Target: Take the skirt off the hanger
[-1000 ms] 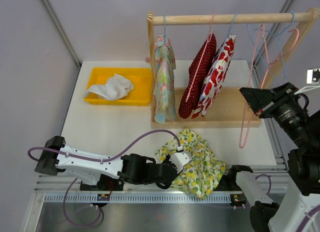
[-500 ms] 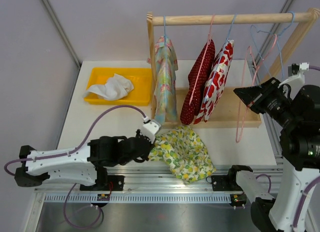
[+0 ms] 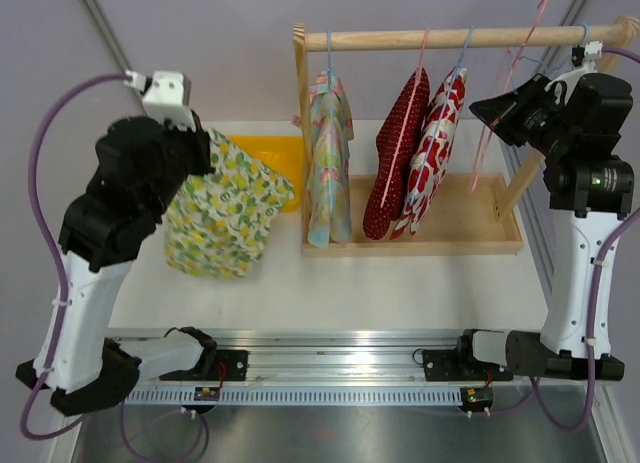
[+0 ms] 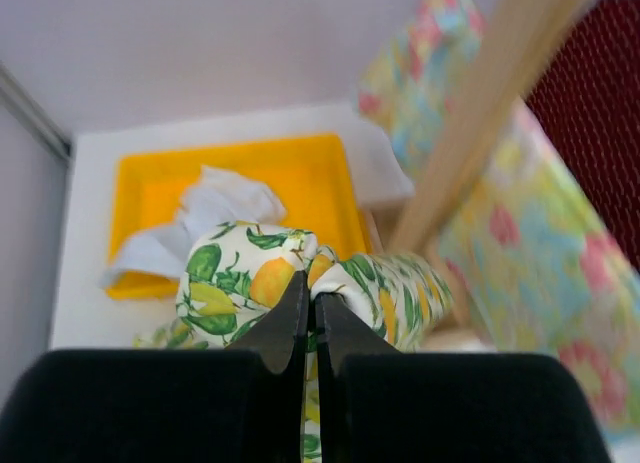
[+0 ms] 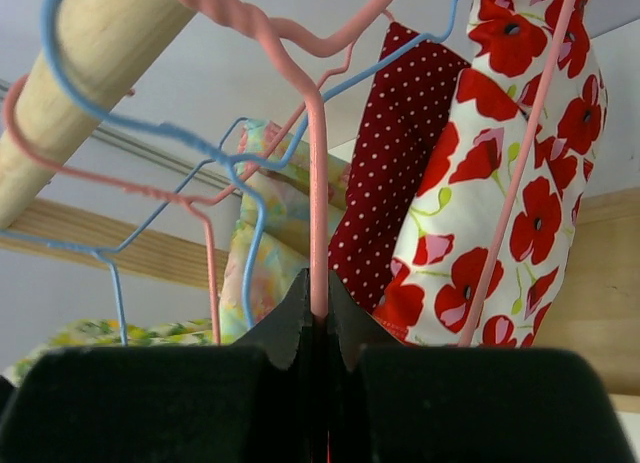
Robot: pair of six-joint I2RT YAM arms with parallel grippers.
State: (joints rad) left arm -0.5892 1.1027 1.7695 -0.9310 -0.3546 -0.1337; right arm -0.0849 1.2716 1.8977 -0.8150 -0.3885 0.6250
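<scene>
The skirt [image 3: 225, 198], white with a lemon print, hangs free of any hanger from my left gripper [image 3: 205, 145], which is raised high at the left above the table. In the left wrist view the left gripper [image 4: 312, 303] is shut on a fold of the skirt [image 4: 250, 273]. My right gripper [image 3: 490, 108] is up at the right end of the rack, shut on the stem of a bare pink hanger [image 3: 505, 93]. The right wrist view shows the right gripper [image 5: 318, 308] pinching the pink hanger [image 5: 317, 183] just below the wooden rail [image 5: 90, 43].
A wooden rack [image 3: 460, 38] holds a pastel floral garment [image 3: 328, 153], a red dotted one [image 3: 395, 153] and a poppy-print one [image 3: 432, 153]. Bare blue hangers [image 3: 520, 58] hang at its right end. A yellow tray [image 4: 150, 183] with a white cloth [image 4: 225, 203] lies behind the skirt.
The left arm has lifted the skirt from the table's front up and to the left, in front of the tray. The right arm has moved the pink hanger toward the rail.
</scene>
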